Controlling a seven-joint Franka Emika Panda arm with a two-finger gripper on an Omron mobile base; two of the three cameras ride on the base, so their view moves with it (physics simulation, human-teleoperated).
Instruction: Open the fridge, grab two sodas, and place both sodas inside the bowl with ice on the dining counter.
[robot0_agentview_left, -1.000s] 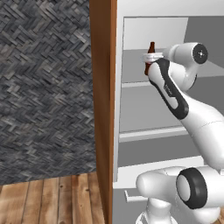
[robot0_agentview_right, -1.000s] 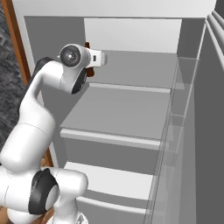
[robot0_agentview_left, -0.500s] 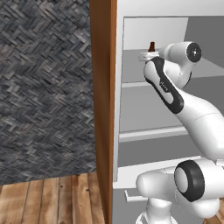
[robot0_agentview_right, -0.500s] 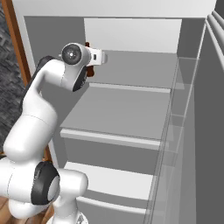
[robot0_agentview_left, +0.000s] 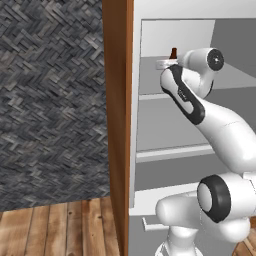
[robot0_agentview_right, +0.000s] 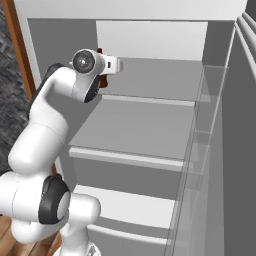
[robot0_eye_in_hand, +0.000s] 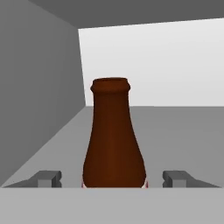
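With the tall grey fridge (robot0_agentview_right: 150, 125) open, the gripper (robot0_eye_in_hand: 113, 178) stands wide either side of the dark-brown cola bottle (robot0_eye_in_hand: 113, 140) on the upper shelf, and to my eye needs only to close squarely.

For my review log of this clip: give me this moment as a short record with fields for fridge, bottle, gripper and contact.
fridge: fridge open, white shelves bare except at the top left
bottle: brown soda bottle upright on the top shelf, near the left wall
gripper: gripper open, one fingertip on each side of the bottle
contact: gaps visible on both sides, not gripped
task stage: first soda not yet grabbed
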